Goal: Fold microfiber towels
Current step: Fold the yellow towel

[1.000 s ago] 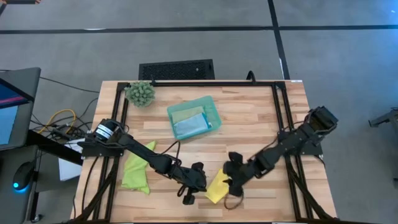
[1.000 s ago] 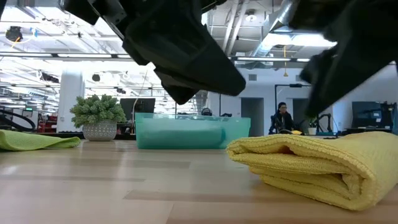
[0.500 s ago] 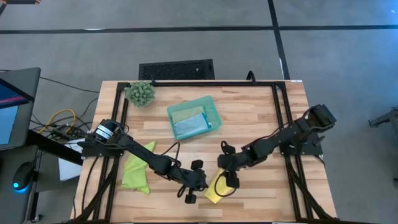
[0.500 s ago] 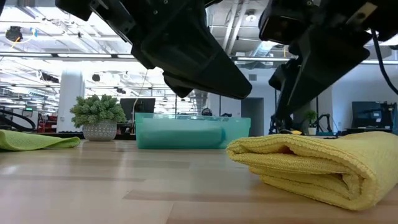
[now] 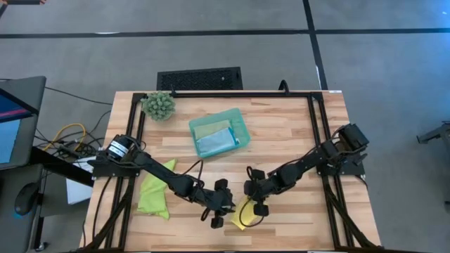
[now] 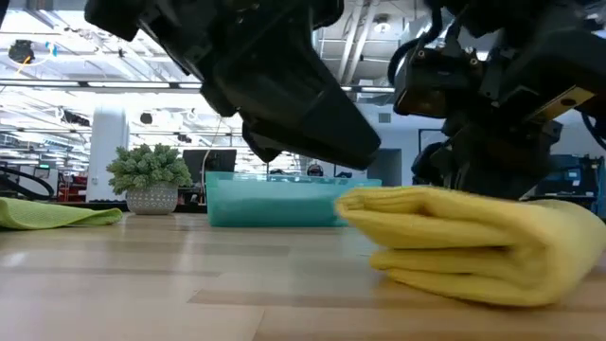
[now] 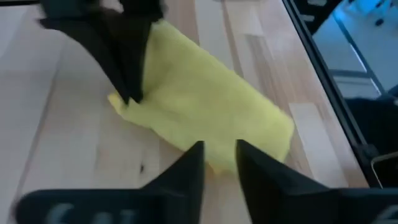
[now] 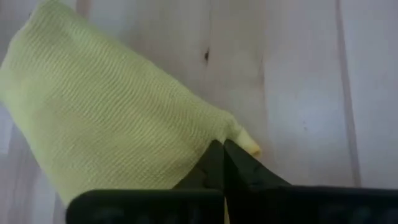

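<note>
**Two pincers at the yellow towel, near the front edge of the counter.**

From left to right: the lime green towel [image 5: 153, 191] lies loose at the left side of the counter [image 5: 295, 133], awaiting its fold; the plant ball [image 5: 159, 105] stands at the far left corner; the teal tray [image 5: 241, 126] holds the sage green towel [image 5: 209, 126] and the light blue towel [image 5: 214, 143], apparently already folded and stowed. The left pincer [image 7: 219, 163], its fingers slightly spread, holds nothing and faces one end of the folded yellow towel [image 5: 243, 212]. The right pincer [image 8: 222, 163], pressed together, seems to pinch a corner of that towel, probably to draw or square the fold. Open counter lies to the right; the front edge is close, leaving little room there.
</note>
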`<state>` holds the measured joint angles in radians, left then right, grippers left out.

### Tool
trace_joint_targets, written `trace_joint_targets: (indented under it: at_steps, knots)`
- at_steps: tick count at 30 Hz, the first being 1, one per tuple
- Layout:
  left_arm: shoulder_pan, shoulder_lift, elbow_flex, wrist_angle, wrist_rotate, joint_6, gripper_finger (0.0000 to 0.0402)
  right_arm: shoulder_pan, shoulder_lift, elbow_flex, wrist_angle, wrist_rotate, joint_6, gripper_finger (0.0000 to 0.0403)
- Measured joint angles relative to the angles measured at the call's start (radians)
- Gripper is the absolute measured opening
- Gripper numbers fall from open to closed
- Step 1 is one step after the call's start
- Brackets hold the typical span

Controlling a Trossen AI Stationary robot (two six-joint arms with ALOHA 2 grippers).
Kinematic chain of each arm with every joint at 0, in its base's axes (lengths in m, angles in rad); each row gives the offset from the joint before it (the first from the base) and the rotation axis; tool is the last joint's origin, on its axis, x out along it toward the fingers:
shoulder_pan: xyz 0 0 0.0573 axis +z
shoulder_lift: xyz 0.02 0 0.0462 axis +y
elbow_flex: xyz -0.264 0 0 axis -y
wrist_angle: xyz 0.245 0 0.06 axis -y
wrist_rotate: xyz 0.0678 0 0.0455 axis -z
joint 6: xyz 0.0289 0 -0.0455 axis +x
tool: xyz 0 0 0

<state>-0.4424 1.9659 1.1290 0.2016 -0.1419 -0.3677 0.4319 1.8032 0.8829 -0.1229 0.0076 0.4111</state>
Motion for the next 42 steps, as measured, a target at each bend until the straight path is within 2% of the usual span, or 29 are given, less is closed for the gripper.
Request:
trace_joint_targets:
  at_steps: [3, 7, 10, 15, 24, 29, 33, 42]
  knots:
    - [0.012, 0.0, 0.0, 0.01, 0.004, -0.037, 0.0137, 0.032, -0.026, -0.006, -0.02, 0.124, 0.067, 0.0017]
    - [0.022, 0.0, 0.0, 0.006, -0.001, -0.071, 0.019, 0.099, -0.095, -0.004, -0.082, 0.399, 0.24, 0.0017]
    - [0.022, 0.0, 0.0, 0.007, -0.004, -0.066, 0.0204, 0.187, -0.116, -0.007, -0.136, 0.562, 0.35, 0.0005]
    - [0.023, 0.0, 0.0, 0.018, -0.048, -0.045, 0.0192, 0.319, -0.117, -0.005, -0.128, 0.7, 0.486, 0.0011]
    - [0.022, 0.0, 0.0, 0.042, -0.049, 0.009, 0.0134, 0.461, -0.098, -0.005, -0.153, 0.741, 0.653, 0.0004]
    - [0.03, 0.0, 0.001, 0.071, -0.097, 0.061, 0.0105, 0.481, -0.098, -0.005, -0.271, 0.803, 0.853, 0.0004]
    - [0.053, 0.0, 0.001, 0.073, -0.144, 0.088, 0.0088, 0.459, -0.095, -0.005, -0.386, 0.766, 1.0, 0.0004]
    - [0.077, 0.0, 0.001, 0.054, -0.16, 0.116, 0.006, 0.406, -0.081, -0.005, -0.401, 0.683, 0.995, 0.0005]
